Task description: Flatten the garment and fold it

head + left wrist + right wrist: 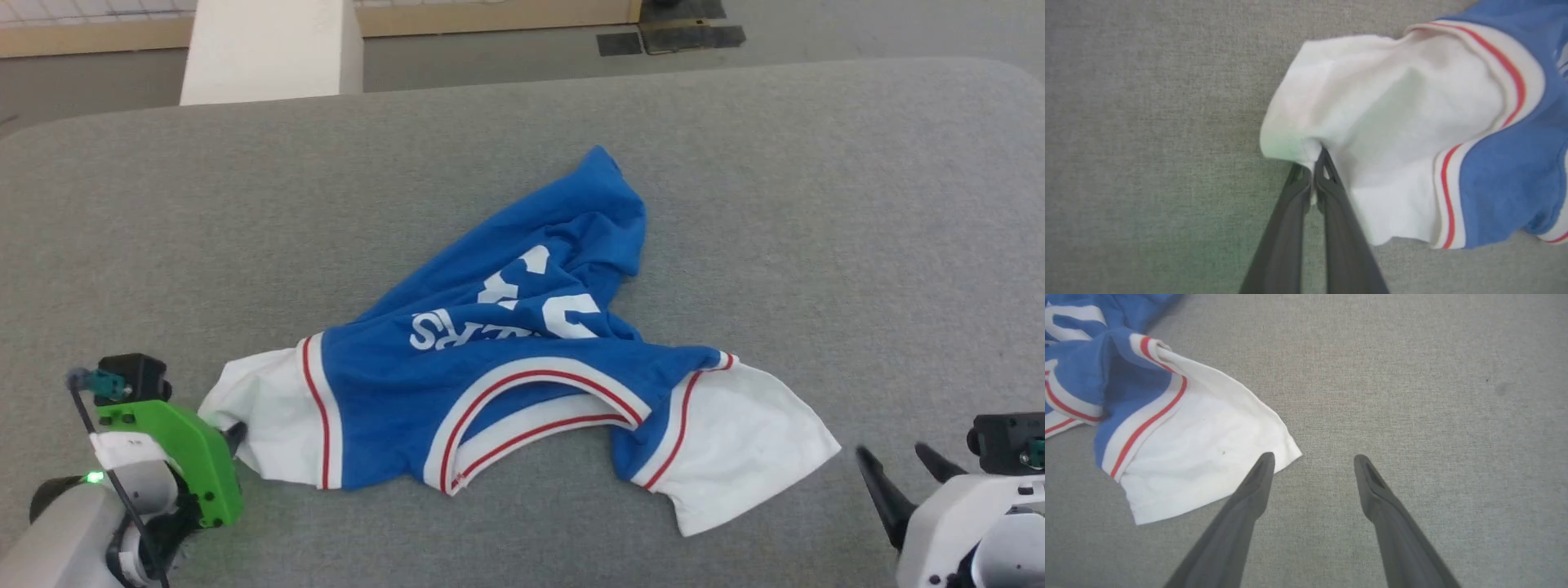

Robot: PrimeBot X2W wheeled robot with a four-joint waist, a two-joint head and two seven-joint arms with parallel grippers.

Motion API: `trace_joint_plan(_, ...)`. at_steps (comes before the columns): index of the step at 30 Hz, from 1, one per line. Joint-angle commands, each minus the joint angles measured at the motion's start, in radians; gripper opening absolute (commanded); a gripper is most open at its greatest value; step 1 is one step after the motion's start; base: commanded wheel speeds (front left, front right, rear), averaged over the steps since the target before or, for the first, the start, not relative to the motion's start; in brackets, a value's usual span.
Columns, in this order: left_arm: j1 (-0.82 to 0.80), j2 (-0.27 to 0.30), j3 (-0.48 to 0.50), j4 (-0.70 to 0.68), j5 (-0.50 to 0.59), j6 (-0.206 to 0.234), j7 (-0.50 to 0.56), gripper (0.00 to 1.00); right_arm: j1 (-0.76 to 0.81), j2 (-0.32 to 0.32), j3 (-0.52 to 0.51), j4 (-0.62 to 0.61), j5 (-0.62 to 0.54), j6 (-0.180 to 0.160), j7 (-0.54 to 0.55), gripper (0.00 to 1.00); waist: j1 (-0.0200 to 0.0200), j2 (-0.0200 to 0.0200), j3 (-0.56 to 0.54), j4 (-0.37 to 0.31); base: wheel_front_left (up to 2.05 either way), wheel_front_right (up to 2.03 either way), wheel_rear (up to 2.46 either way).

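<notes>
The garment, a royal-blue jersey with white sleeves and red-striped trim, lies crumpled on the grey table, collar toward me, its white print partly folded under. My left gripper is shut on the edge of the left white sleeve; in the left wrist view the two fingers pinch the sleeve's hem. My right gripper stands open at the lower right, just beyond the right sleeve; its left fingertip hovers over that sleeve's corner, with nothing between the fingers.
The grey padded table stretches wide around the garment. Past its far edge stand a white pillar and dark floor mats.
</notes>
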Motion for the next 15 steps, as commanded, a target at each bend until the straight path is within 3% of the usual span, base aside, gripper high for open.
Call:
trace_joint_plan(1,0.022,-0.008,-0.002,-0.022,0.017,0.014,-0.013,0.0,0.001,-0.026,0.002,0.013,0.014,-0.001,0.044,1.0,0.0,0.012,-0.011,0.02,0.0,0.0,0.0)
trace_joint_plan(7,0.029,0.011,0.011,-0.155,0.054,0.069,-0.053,0.0,-0.064,-0.115,0.044,0.081,0.093,-0.001,0.176,1.0,0.0,0.012,0.01,0.054,0.0,0.0,0.0)
trace_joint_plan(15,0.03,0.027,0.009,-0.28,0.084,0.114,-0.056,0.0,-0.221,-0.177,0.16,0.251,0.156,-0.001,0.221,1.0,0.0,0.012,0.052,0.081,0.0,0.0,0.0)
